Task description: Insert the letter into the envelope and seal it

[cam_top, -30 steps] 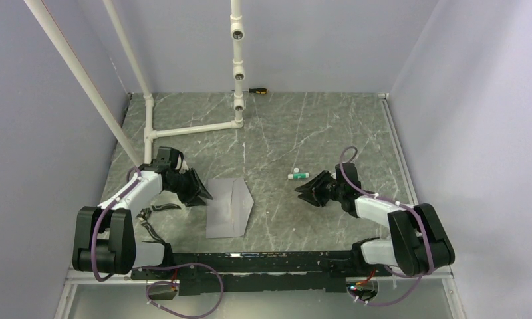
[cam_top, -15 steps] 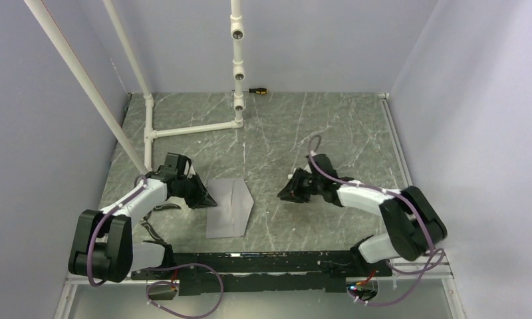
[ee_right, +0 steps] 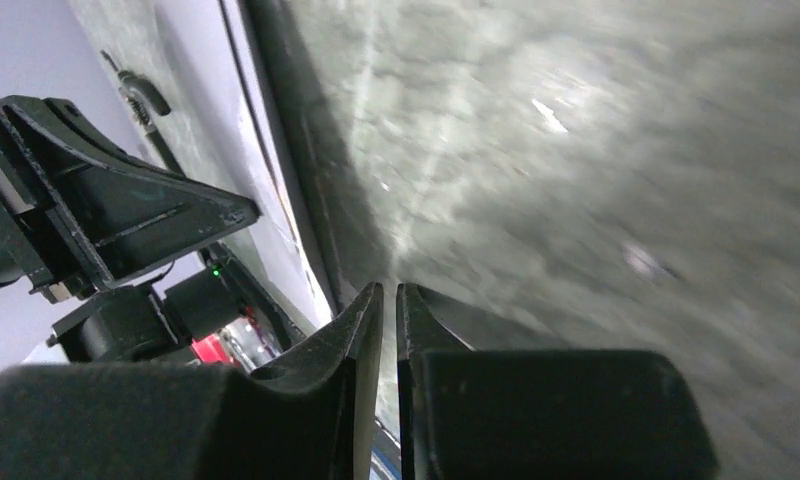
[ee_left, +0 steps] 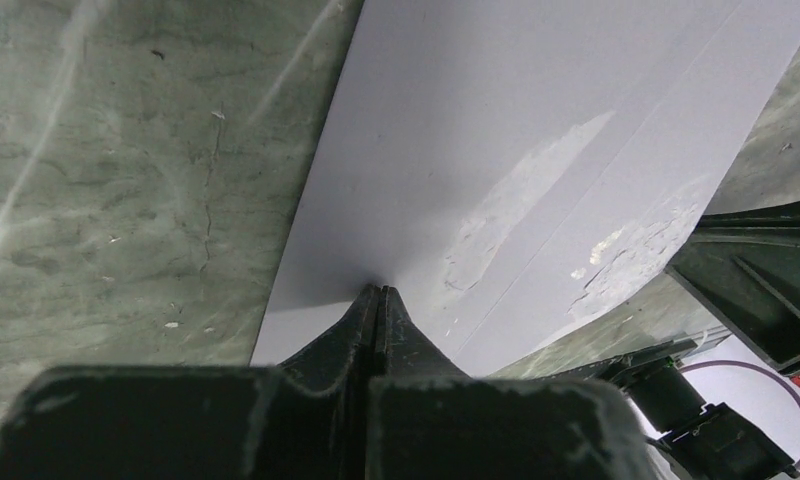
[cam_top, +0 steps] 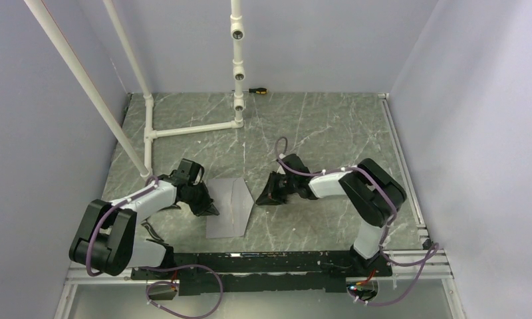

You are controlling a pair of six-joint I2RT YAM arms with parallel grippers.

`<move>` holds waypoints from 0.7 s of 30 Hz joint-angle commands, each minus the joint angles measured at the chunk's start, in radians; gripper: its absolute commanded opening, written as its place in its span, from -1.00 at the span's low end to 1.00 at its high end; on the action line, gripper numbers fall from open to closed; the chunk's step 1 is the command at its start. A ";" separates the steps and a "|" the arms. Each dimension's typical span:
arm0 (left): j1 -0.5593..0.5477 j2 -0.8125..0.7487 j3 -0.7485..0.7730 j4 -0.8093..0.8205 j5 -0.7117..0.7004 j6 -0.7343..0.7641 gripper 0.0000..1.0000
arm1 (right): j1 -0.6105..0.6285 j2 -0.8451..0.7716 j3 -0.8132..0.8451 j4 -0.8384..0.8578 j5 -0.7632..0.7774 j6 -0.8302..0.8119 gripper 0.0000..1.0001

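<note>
The light grey envelope [cam_top: 227, 207] lies flat on the marble table, its triangular flap [cam_top: 245, 197] open and pointing right. My left gripper [cam_top: 209, 207] is shut, and its tips [ee_left: 379, 291] rest on the envelope's [ee_left: 496, 150] left part, near its edge. My right gripper [cam_top: 263, 198] sits low just right of the flap's tip. Its fingers [ee_right: 366, 310] are closed to a thin slit with nothing between them. The tan-orange letter is not in view in any frame.
A white pipe frame [cam_top: 191, 127] stands at the back left, with an upright pipe [cam_top: 237, 60]. A screwdriver [cam_top: 257, 90] lies at the back wall. Walls close in on the left, back and right. A metal rail [cam_top: 263, 262] runs along the near edge.
My right arm has swung left from beside a small white-green tube to the flap's tip; the tube no longer shows. My left gripper moved down and right onto the envelope's left part.
</note>
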 commanded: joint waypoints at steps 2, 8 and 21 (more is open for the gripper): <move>-0.005 0.015 -0.036 0.019 -0.075 -0.024 -0.95 | 0.036 0.083 0.089 0.095 -0.098 -0.013 -0.72; -0.005 0.038 -0.039 0.028 -0.065 -0.031 -0.95 | 0.084 0.102 0.142 0.169 -0.164 -0.045 -0.76; -0.005 0.021 -0.067 0.050 -0.040 -0.061 -0.95 | 0.158 0.211 0.335 -0.099 -0.034 -0.219 -0.80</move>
